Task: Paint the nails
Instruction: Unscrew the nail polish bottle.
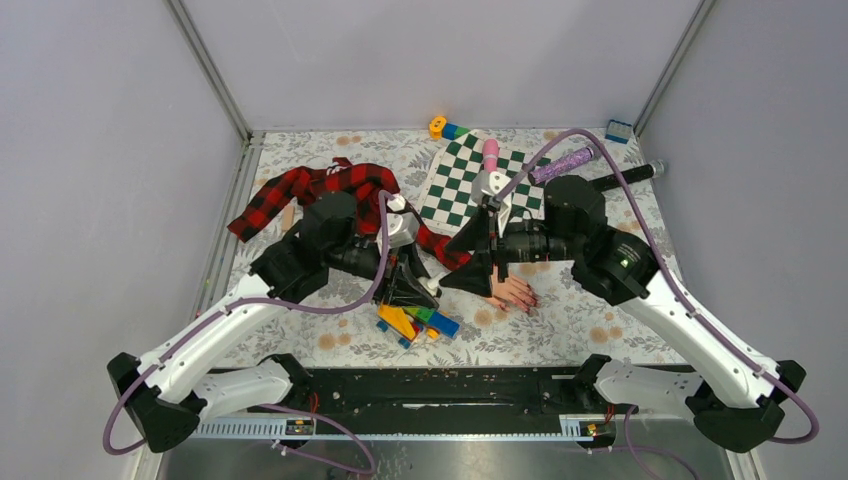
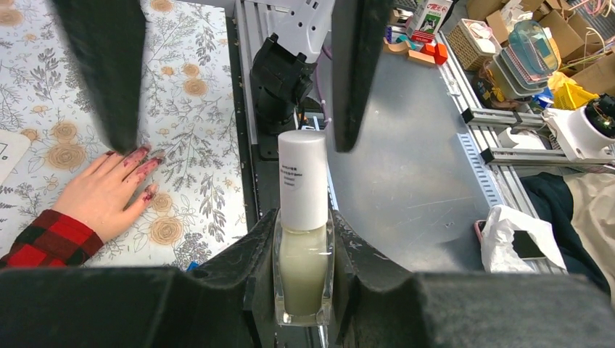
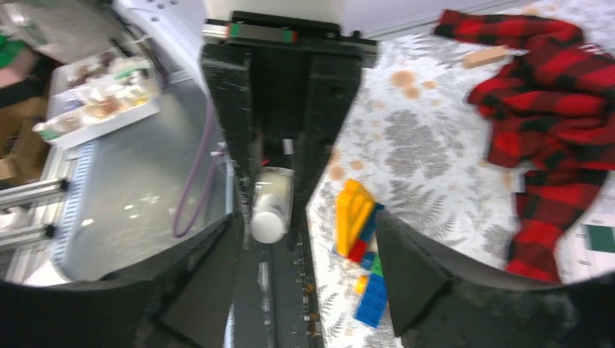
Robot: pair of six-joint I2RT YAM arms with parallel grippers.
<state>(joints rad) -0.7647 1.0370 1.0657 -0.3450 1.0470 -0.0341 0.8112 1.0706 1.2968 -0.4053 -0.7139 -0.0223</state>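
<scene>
My left gripper (image 2: 303,217) is shut on a small clear bottle (image 2: 302,272) of pale liquid with a white cap (image 2: 302,177), held upright above the table. My right gripper (image 3: 308,217) is open. Its dark fingers (image 2: 101,69) stand wide apart on either side of the cap (image 3: 268,225) and do not grip it. The pale pink mannequin hand (image 2: 98,196) lies flat on the floral cloth in a red-black plaid sleeve (image 2: 47,243). Its nails (image 2: 141,156) are smeared dark red. From above, the hand (image 1: 512,292) lies just below the right gripper (image 1: 447,265).
A pile of coloured toy bricks (image 1: 410,322) lies under the left gripper (image 1: 408,283). The plaid shirt (image 1: 310,190) spreads to the back left. A green-white checkered board (image 1: 465,185), a pink piece (image 1: 490,152), a purple roller (image 1: 565,165) and a black marker (image 1: 625,178) lie behind.
</scene>
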